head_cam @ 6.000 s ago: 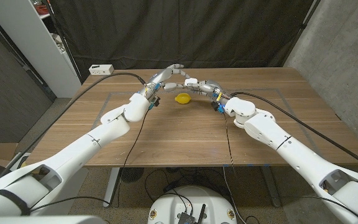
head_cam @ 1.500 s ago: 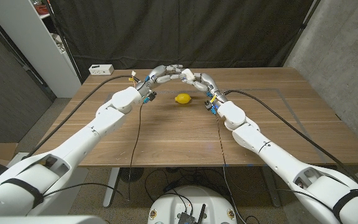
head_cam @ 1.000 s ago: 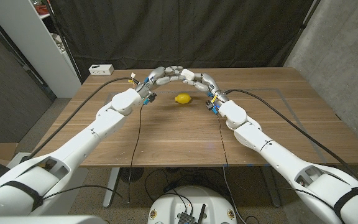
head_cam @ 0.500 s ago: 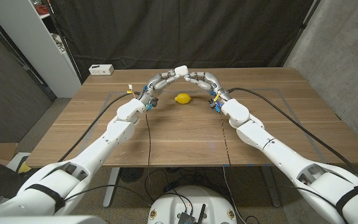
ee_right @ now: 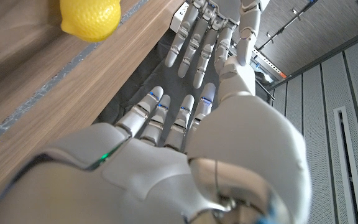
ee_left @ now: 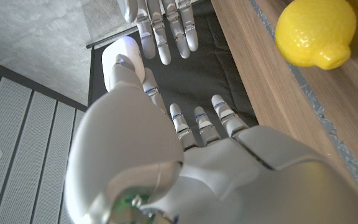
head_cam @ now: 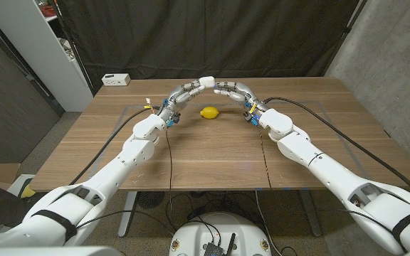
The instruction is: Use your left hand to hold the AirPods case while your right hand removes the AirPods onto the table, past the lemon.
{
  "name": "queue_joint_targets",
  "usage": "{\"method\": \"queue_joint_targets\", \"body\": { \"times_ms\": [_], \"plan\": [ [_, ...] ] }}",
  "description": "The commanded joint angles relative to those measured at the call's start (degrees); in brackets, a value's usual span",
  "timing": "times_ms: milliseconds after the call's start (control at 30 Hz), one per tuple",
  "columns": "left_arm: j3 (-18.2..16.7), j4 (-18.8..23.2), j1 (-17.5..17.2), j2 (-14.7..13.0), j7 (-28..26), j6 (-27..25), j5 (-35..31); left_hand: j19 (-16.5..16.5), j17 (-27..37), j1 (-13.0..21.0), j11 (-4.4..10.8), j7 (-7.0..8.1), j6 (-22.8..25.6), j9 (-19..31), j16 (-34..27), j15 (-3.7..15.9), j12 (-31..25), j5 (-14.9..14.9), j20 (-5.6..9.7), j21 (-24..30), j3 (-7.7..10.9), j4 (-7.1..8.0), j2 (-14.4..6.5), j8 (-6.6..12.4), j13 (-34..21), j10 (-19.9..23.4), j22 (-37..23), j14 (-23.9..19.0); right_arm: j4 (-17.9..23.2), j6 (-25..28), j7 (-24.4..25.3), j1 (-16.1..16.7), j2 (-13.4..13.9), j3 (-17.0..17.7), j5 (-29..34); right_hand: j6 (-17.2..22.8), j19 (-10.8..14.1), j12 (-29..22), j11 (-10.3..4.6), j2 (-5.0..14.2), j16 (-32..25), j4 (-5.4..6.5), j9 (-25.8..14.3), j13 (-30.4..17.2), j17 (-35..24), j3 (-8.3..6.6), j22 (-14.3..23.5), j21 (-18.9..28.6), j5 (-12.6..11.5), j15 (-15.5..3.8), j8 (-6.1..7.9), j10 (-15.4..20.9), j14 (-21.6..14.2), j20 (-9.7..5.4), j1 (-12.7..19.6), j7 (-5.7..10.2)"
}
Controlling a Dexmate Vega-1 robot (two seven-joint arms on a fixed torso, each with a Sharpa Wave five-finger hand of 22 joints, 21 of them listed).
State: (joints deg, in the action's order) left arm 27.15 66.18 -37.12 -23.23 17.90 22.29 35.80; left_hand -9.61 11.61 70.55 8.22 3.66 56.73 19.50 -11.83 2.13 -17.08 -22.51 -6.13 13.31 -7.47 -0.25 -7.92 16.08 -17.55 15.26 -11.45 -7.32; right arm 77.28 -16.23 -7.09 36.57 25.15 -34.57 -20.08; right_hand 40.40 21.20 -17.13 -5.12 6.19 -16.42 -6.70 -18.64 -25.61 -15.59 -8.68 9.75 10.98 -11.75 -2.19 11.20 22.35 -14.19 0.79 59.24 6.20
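AirPods case (head_cam: 206,82) held up past the lemon (head_cam: 208,112), above the table's (head_cam: 191,153) far side, pinched at the left hand's (head_cam: 186,90) fingertips. Lid state and contents too small to make out. Right hand (head_cam: 235,89) faces it, fingertips just beside the case, fingers extended and apart, holding nothing. Contact with the case unclear.

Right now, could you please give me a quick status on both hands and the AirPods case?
Left robot hand holds AirPods case up past the lemon. Right robot hand open, fingertips near the case. Nothing between them.
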Motion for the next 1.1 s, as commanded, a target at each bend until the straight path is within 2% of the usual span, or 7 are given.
{"method": "queue_joint_targets", "body": {
  "times_ms": [33, 467, 600, 733, 1100],
  "plan": [
    [0.3, 4.2, -1.0, -3.3, -0.4, -2.4, -1.4, 0.6, 0.1, 2.0, -0.35, 1.94, 1.9, 4.1, 0.3, 1.32, 0.4, 0.3, -0.07, -0.3, 0.46, 0.07, -2.4, 1.75, -0.1, -0.7, 0.0, 0.7, 2.0, 2.7, -4.1, -1.5, 3.1, 0.8, -2.2, -0.7, -0.6, 0.5, 0.26, -0.13, 0.5, 0.05, 0.1, -0.2, -0.1, 0.42, 0.2, -0.2, -0.3, -7.13, -0.34, -1.0, 0.9, -0.04, -0.9, -0.46],
    [0.1, 5.4, -1.5, -4.6, -1.8, -3.2, -2.0, 0.8, 0.0, 2.0, -0.29, 1.92, 1.8, 4.3, 0.4, 1.40, 0.6, 0.7, -0.15, -0.5, 0.67, 0.46, -2.4, 1.69, -0.1, -0.9, 0.1, 1.1, 5.9, 5.3, -6.6, -1.9, 4.8, 0.7, -3.5, -1.5, -1.7, 1.0, 0.95, -1.73, 1.4, 0.11, 0.6, -0.5, 0.1, 1.48, 0.2, -0.4, -0.7, -5.81, -0.27, -2.8, 2.2, 1.59, -2.2, 0.11],
    [0.2, 5.3, -1.3, -4.8, -1.9, -3.1, -2.4, 0.8, 0.0, 2.0, -0.24, 1.92, 1.8, 4.4, 0.3, 1.38, 0.6, 0.7, -0.16, -0.5, 0.73, 0.54, -2.4, 1.69, -0.1, -0.9, 0.1, 1.2, 6.5, 5.7, -6.6, -1.8, 4.6, 0.5, -3.7, -1.8, -1.9, 1.2, 1.00, -2.00, 1.8, 0.02, 0.7, -0.5, 0.2, 1.57, 0.2, -0.3, -0.9, -5.58, -0.27, -3.4, 2.8, 1.90, -2.2, -0.08],
    [0.3, 5.1, -1.2, -4.7, -2.2, -2.8, -2.8, 0.8, 0.0, 2.0, -0.20, 2.00, 1.8, 4.4, 0.3, 1.37, 0.6, 0.9, -0.19, -0.5, 0.80, 0.62, -2.4, 1.65, -0.1, -0.8, 0.2, 1.2, 7.3, 6.0, -5.6, -1.5, 4.2, 0.2, -3.1, -1.5, -2.0, 1.1, 1.08, -2.21, 1.9, -0.06, 0.7, -0.6, 0.3, 1.63, 0.2, -0.3, -1.1, -5.43, -0.03, -3.4, 2.6, 2.03, -2.2, -1.06],
    [0.8, 5.1, -1.3, -4.3, -2.2, -3.2, -2.8, 0.7, 0.0, 2.0, -0.18, 2.40, 1.9, 4.4, 0.2, 1.67, 0.5, 1.2, -0.03, -0.5, 1.01, 0.92, -2.4, 1.55, -0.1, -0.5, 0.2, 1.0, 7.2, 4.7, -0.9, -0.3, 2.0, -0.6, -0.6, -1.9, -1.9, 0.7, 1.11, -2.62, 1.7, 0.07, 1.0, -0.7, 0.4, 1.92, 0.2, -0.1, -1.4, -5.18, 0.01, -2.5, 1.3, 2.52, -2.9, -2.13]
  ]
}}
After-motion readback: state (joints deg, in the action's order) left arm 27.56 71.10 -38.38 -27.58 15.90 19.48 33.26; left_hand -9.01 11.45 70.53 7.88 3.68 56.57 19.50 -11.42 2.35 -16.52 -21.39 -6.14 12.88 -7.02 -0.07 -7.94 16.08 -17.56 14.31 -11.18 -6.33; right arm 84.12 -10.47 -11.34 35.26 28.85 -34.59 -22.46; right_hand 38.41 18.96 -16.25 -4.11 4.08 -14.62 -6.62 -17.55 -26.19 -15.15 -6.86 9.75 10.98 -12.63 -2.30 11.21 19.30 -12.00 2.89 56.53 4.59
